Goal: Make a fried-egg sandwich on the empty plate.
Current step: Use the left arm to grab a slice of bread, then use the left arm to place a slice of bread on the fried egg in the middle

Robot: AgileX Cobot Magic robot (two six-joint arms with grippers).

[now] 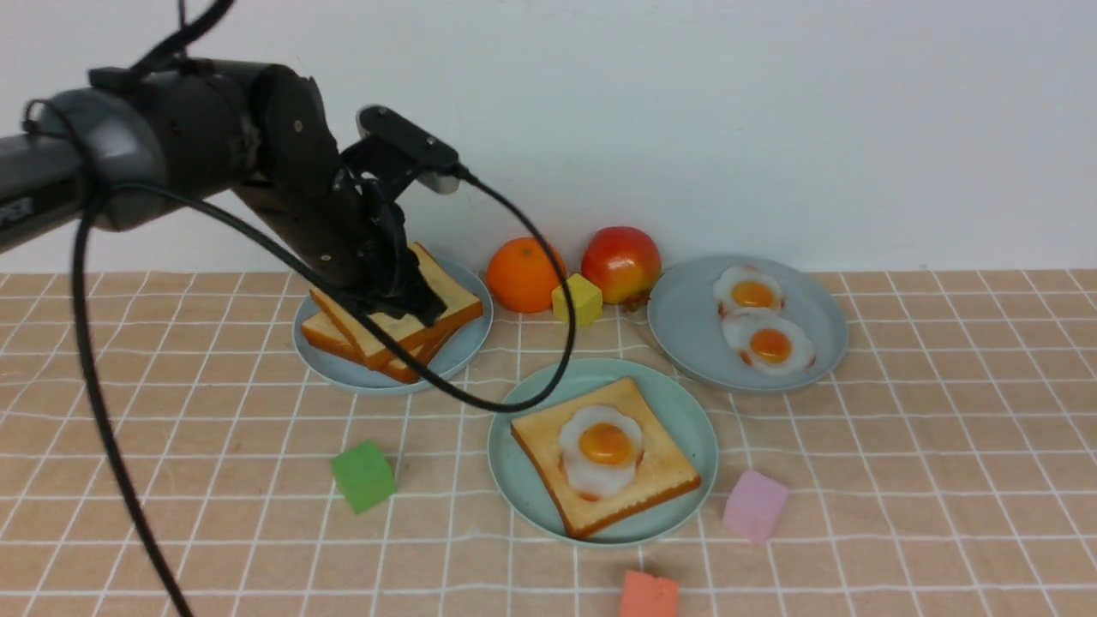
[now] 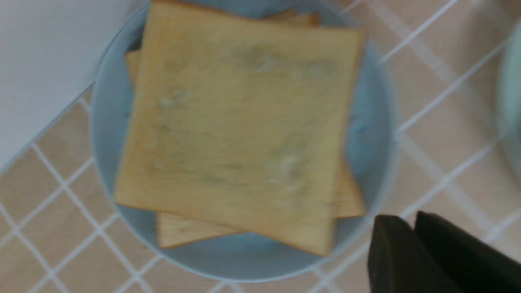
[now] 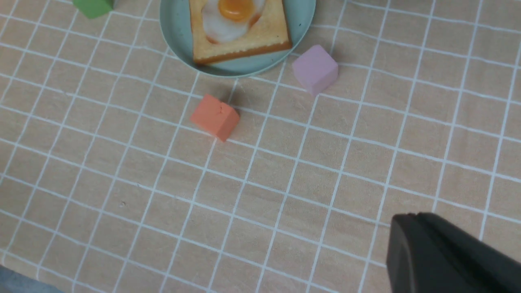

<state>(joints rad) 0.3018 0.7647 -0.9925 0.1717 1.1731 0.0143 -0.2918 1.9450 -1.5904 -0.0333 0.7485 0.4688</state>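
The mint-green plate at the table's centre holds one toast slice with a fried egg lying on top. At the back left, a stack of toast slices rests on a grey-blue plate. My left gripper hovers over that stack, its fingers nearly together with nothing between them. My right gripper is shut and empty above bare tablecloth near the front; it does not show in the front view.
A second grey-blue plate at the back right carries two fried eggs. An orange, an apple and a yellow cube sit behind. Green, pink and orange-red cubes surround the mint plate.
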